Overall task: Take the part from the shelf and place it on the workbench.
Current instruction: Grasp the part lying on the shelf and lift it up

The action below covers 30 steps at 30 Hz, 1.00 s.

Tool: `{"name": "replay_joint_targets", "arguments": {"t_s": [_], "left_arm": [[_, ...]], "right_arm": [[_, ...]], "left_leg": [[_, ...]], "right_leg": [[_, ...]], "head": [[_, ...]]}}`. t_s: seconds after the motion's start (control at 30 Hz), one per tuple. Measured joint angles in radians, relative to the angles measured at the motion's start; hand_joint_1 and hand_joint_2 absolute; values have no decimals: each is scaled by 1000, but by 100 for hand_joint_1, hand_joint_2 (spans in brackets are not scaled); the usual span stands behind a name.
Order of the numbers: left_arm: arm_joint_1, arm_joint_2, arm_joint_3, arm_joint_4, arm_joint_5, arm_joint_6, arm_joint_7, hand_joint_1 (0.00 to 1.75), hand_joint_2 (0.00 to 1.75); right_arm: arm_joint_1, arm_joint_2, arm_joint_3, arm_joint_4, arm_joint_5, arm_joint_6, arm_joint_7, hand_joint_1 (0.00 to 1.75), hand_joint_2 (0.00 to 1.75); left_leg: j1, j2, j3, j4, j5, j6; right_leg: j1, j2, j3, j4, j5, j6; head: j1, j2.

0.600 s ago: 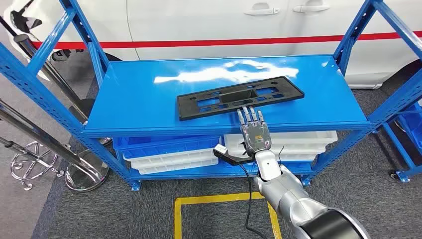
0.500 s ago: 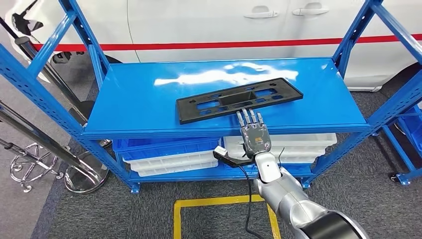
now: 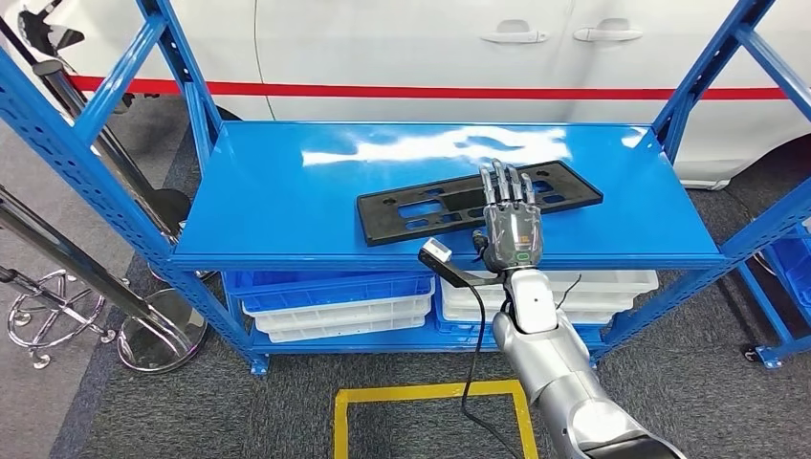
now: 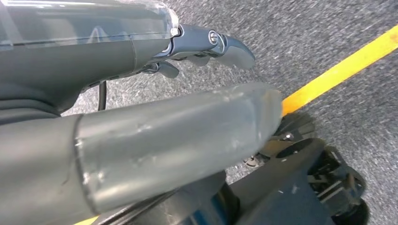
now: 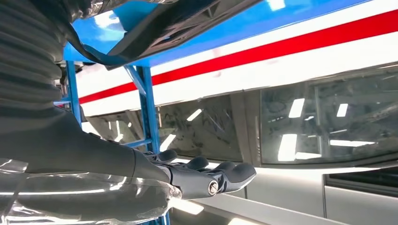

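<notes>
The black flat part lies on the top board of the blue shelf, right of the frame's centre in the head view, its long side running from lower left up to the right and its cut-outs showing the blue beneath. The right robot hand sits over the part's right-of-middle stretch, back of the hand up, fingers straight and slightly spread, reaching across the part's near edge; it holds nothing, and whether the fingertips touch the part cannot be told. In the right wrist view the part appears at the upper left against the blue board, with the dark fingers extended below it. The left robot hand hangs over grey carpet beside a yellow floor line, fingers loosely extended and holding nothing. Behind the shelf stands a white car with a red stripe; white and blue bins sit on the lower level
</notes>
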Motion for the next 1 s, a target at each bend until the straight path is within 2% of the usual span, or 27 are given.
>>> {"name": "replay_joint_targets", "arguments": {"t_s": [0.03, 0.1, 0.13, 0.17, 0.23, 0.3, 0.33, 0.37, 0.43, 0.47, 0.5, 0.53, 0.57, 0.63, 0.67, 0.7, 0.77, 0.83, 0.9, 0.97, 1.0], "left_arm": [[1, 0, 1, 0, -1, 0, 0, 0, 0], [2, -1, 2, 0, -3, 0, 0, 0, 0], [2, -2, 3, 0, -4, 0, 0, 0, 0], [1, -3, 4, 0, -5, 0, 0, 0, 0], [-1, -4, 6, 0, -6, 0, 0, 0, 0], [-1, -5, 8, 0, -7, -1, 0, 0, 0], [-1, -5, 8, 0, -7, -2, 0, 0, 0], [-2, -5, 10, 0, -7, -4, 0, 0, 0], [-2, -6, 12, 0, -8, -8, -2, 0, 0], [-2, -6, 13, 0, -9, -8, -3, 0, 0], [-2, -6, 13, 0, -10, -8, -3, 0, 0], [-2, -6, 13, 0, -10, -7, -3, 0, 0], [-2, -6, 13, 0, -11, -6, -3, 0, 0], [-5, -6, 14, 0, -15, -3, -3, 0, 0], [-7, -6, 14, 0, -17, -2, -2, 0, 0], [-9, -6, 14, 0, -18, -1, -1, 0, 0], [-10, -7, 15, 0, -18, 0, 1, 0, 0], [-11, -8, 15, 0, -19, 0, 2, 0, 0], [-13, -10, 15, 0, -19, 0, 2, 0, 0], [-13, -11, 15, 0, -19, 0, 2, 0, 0], [-13, -11, 15, 0, -19, 0, 2, 0, 0]], "right_arm": [[6, 1, -10, -13, -1, 0, -6, 0, 175], [11, 3, -31, -37, -2, 0, -15, 0, 175], [11, 4, -39, -47, -2, 0, -17, 0, 175], [12, 6, -46, -56, -1, 0, -20, 0, 175], [17, 10, -57, -68, 0, 0, -22, 0, 175], [21, 14, -66, -81, 0, 0, -26, 0, 175], [21, 17, -70, -86, 1, 0, -30, 0, 175], [21, 20, -74, -90, 3, 0, -33, 0, 175], [23, 25, -79, -93, 9, 0, -35, 0, 175], [26, 27, -79, -93, 12, 0, -33, 0, 175], [28, 28, -79, -93, 13, 1, -29, 0, 175], [30, 30, -79, -92, 14, 1, -22, 0, 175], [31, 31, -79, -91, 14, 1, -11, 0, 175], [31, 31, -74, -88, 14, 1, 19, 0, 175], [31, 31, -69, -85, 14, 1, 34, 0, 175], [31, 31, -64, -83, 14, 1, 46, 0, 175], [31, 30, -55, -77, 14, 1, 58, 0, 175], [30, 30, -52, -75, 14, 0, 61, 0, 175], [29, 29, -51, -72, 14, 0, 63, 0, 175], [31, 29, -51, -67, 14, 1, 65, 0, 175], [34, 29, -51, -64, 14, 1, 66, 0, 175]], "left_leg": [[0, -1, 2, 2, -3, -1], [0, -4, 9, 7, -11, -6], [-2, -4, 11, 10, -15, -10], [-3, -4, 11, 11, -18, -14], [-5, -4, 12, 8, -19, -25], [-6, -2, 13, 10, -25, -35], [-6, 0, 7, 28, -38, -40], [-5, 2, -10, 69, -62, -43], [-3, 4, -74, 202, -126, -49], [-3, 4, -106, 264, -147, -51], [-3, 4, -126, 297, -149, -52], [-3, 4, -126, 289, -131, -52], [-3, 4, -104, 239, -94, -49], [-5, 5, -37, 94, -24, -41], [-7, 5, -14, 42, -6, -37], [-9, 5, -3, 17, -3, -34], [-10, 3, -2, 10, -6, -26], [-5, 3, 3, 1, -3, -14], [-1, 4, 8, -5, 0, -5], [-2, 4, 8, -5, -2, -1], [-2, 4, 8, -4, -3, 0]], "right_leg": [[-1, 0, 2, -24, 32, 0], [-2, 0, 51, -154, 119, -7], [0, 0, 77, -216, 146, -11], [3, 0, 93, -255, 158, -15], [8, 2, 100, -275, 156, -22], [3, 2, 104, -281, 159, -33], [-1, 1, 108, -286, 160, -40], [-3, 0, 112, -290, 161, -47], [-2, -2, 116, -292, 159, -54], [-1, -2, 117, -292, 158, -56], [0, -2, 118, -291, 156, -56], [0, -2, 120, -291, 155, -56], [1, -1, 124, -290, 152, -54], [3, 0, 129, -285, 144, -48], [4, 0, 129, -283, 141, -44], [6, 1, 127, -281, 140, -39], [7, 0, 125, -282, 140, -30], [6, 0, 121, -265, 124, -20], [3, 0, 80, -174, 73, -11], [0, 0, 11, -41, 19, -4], [-1, 0, -13, -3, 15, -3]], "head": [[0, 0], [0, 0], [0, 0], [0, 0], [0, 0], [0, 0], [0, 0], [-1, 0], [-1, 0], [-1, 0], [-1, 0], [-1, 0], [-1, 0], [-1, 0], [-1, 0], [-1, 0], [-1, 0], [-1, 0], [0, 0], [0, 0], [0, 0]]}}
